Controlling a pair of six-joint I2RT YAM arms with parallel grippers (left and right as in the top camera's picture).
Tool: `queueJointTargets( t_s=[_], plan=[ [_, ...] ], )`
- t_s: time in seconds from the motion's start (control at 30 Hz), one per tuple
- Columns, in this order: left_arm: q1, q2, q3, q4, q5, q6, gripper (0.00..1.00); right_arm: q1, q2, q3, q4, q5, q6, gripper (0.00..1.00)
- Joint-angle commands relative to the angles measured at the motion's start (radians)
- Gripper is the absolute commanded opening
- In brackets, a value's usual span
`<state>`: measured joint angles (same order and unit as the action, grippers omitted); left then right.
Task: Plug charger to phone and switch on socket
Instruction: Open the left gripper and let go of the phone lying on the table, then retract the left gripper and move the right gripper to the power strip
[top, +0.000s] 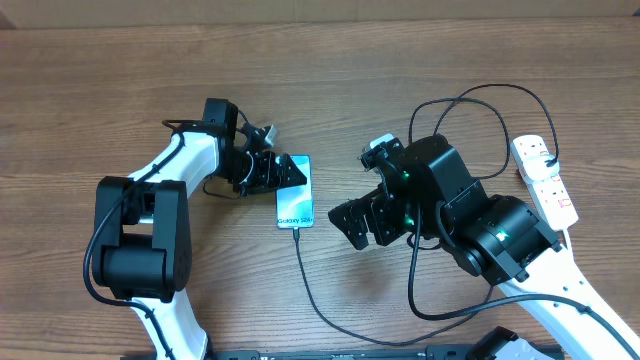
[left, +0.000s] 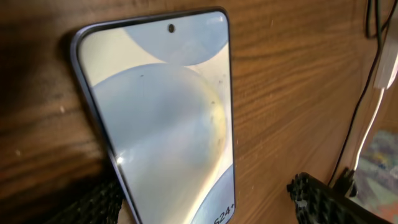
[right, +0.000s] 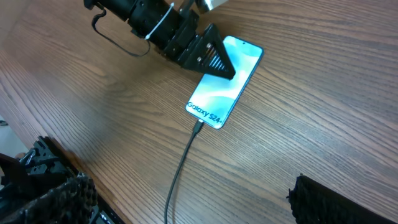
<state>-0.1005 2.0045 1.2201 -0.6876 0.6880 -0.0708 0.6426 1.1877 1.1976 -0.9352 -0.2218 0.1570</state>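
The phone (top: 295, 192) lies flat on the wooden table, screen up, with "Galaxy S24+" on it; it also shows in the left wrist view (left: 168, 124) and the right wrist view (right: 224, 81). The charger (top: 310, 290), a thin black cable, has its plug tip (right: 198, 127) seated in the phone's bottom edge. My left gripper (top: 272, 172) is open and straddles the phone's upper half, one finger against its left edge (left: 205, 199). My right gripper (top: 362, 222) is open and empty, right of the phone, with the cable (right: 180, 168) on the table below it. The socket (top: 545, 180) lies at the far right.
The black cable loops (top: 480, 110) behind my right arm toward the power strip. The strip's white body (left: 392, 56) and white cord (left: 373, 118) show at the right edge of the left wrist view. Bare wooden table (top: 100, 80) lies at the back and left.
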Motion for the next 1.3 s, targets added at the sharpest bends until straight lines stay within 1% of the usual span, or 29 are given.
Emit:
queueJointTargets(
  t_s=[0.0,0.17,0.23,0.3,0.37,0.4,0.47,0.5,0.57,0.6,0.7,0.77,0.8,0.83,0.93,0.97,1.03,1.07,1.13,1.2,1.23,1.27],
  plan=[
    [0.007,0.101,-0.053,0.032,-0.163,-0.047,0.84,-0.003,0.0,0.004,0.005,-0.005,0.003,1.0],
    [0.008,0.101,-0.053,0.025,-0.165,-0.079,0.85,-0.003,-0.001,0.004,0.011,-0.006,0.003,1.0],
    [0.011,0.101,-0.042,-0.025,-0.23,-0.063,0.96,-0.003,-0.001,0.004,0.03,-0.021,0.003,1.0],
    [0.025,0.1,-0.01,-0.108,-0.343,-0.061,0.92,-0.003,0.0,0.002,0.083,-0.023,0.003,1.0],
    [0.04,0.093,0.033,-0.182,-0.391,-0.061,0.85,-0.003,0.008,-0.001,0.161,-0.007,0.002,1.0],
    [0.05,0.084,0.063,-0.222,-0.4,-0.061,0.85,-0.004,0.015,0.0,0.197,0.019,0.003,1.0],
    [0.062,0.05,0.115,-0.286,-0.398,-0.067,0.96,-0.004,0.027,0.0,0.219,0.064,0.037,1.0],
    [0.064,0.018,0.14,-0.318,-0.391,-0.068,1.0,-0.004,0.035,0.0,0.203,0.12,0.095,1.0],
    [0.064,-0.061,0.179,-0.372,-0.392,-0.067,1.0,-0.006,0.047,0.0,0.121,0.264,0.23,1.0],
    [0.062,-0.107,0.194,-0.394,-0.393,-0.064,1.0,-0.012,0.054,0.0,0.054,0.352,0.308,1.0],
    [0.061,-0.292,0.222,-0.423,-0.393,-0.064,1.0,-0.072,0.084,0.0,-0.227,0.604,0.621,1.0],
    [0.061,-0.443,0.223,-0.415,-0.393,-0.069,1.0,-0.145,0.102,0.0,-0.362,0.674,0.785,1.0],
    [0.061,-0.519,0.223,-0.411,-0.404,-0.08,1.0,-0.2,0.112,0.0,-0.402,0.681,0.835,1.0],
    [0.061,-0.584,0.223,-0.409,-0.426,-0.098,0.99,-0.252,0.118,0.0,-0.41,0.671,0.845,1.0],
    [0.061,-0.786,0.223,-0.418,-0.537,-0.17,1.0,-0.435,0.139,0.0,-0.353,0.616,0.814,1.0],
    [0.061,-0.842,0.223,-0.428,-0.568,-0.191,1.0,-0.504,0.148,0.0,-0.311,0.6,0.777,0.97],
    [0.061,-0.951,0.223,-0.459,-0.626,-0.232,1.0,-0.616,0.171,0.0,-0.229,0.568,0.712,0.83],
    [0.061,-1.003,0.222,-0.483,-0.654,-0.248,1.0,-0.678,0.189,0.0,-0.181,0.544,0.673,0.72],
    [0.061,-1.093,0.222,-0.533,-0.688,-0.251,1.0,-0.783,0.229,0.0,-0.103,0.505,0.613,0.54],
    [0.061,-1.168,0.222,-0.592,-0.72,-0.251,0.99,-0.871,0.274,0.0,-0.053,0.47,0.567,0.34],
    [0.061,-1.202,0.222,-0.626,-0.735,-0.252,1.0,-0.919,0.303,0.0,-0.041,0.455,0.549,0.26],
    [0.061,-1.231,0.222,-0.658,-0.756,-0.251,1.0,-0.966,0.333,0.001,-0.038,0.447,0.534,0.21]
  ],
)
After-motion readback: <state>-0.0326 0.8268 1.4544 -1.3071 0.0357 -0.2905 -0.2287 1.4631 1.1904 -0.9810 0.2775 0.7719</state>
